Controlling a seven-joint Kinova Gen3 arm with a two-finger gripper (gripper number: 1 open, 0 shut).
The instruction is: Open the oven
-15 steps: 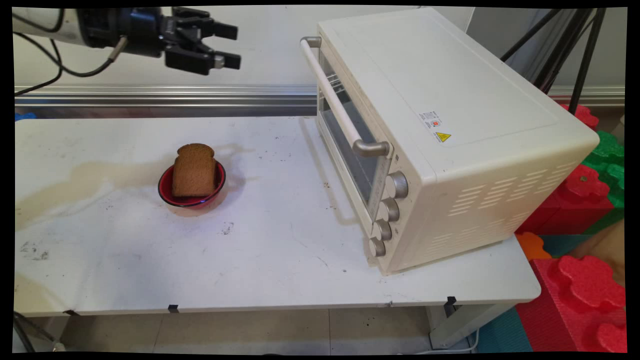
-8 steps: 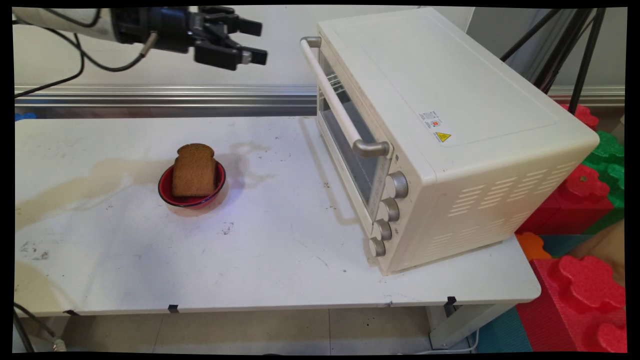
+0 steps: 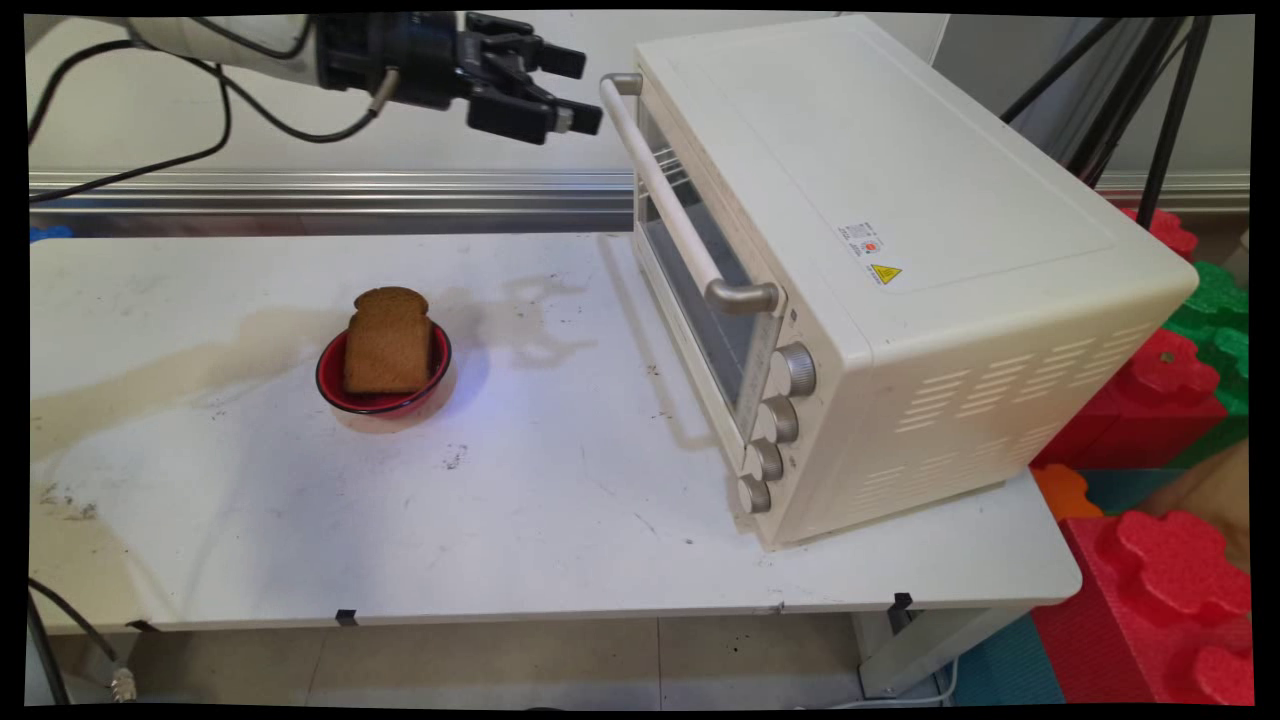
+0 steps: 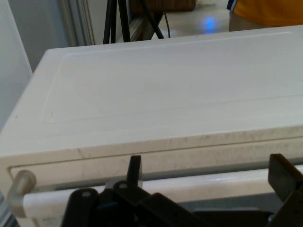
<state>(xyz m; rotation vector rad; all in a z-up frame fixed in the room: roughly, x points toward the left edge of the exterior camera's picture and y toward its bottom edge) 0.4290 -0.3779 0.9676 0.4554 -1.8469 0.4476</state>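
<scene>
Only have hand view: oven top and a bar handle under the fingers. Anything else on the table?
Observer: Yes. Main view shows a red bowl with a slice of brown bread standing in it. It sits on the table, toward the picture's left of the toaster oven and well apart from it.
Operator: Gripper relative to the handle?
Observer: The gripper is open and high above the table. It is just short of the far end of the handle, not touching.
Operator: Door? Controls?
Observer: The door looks closed. Four knobs sit in a column at the front's near end.
</scene>
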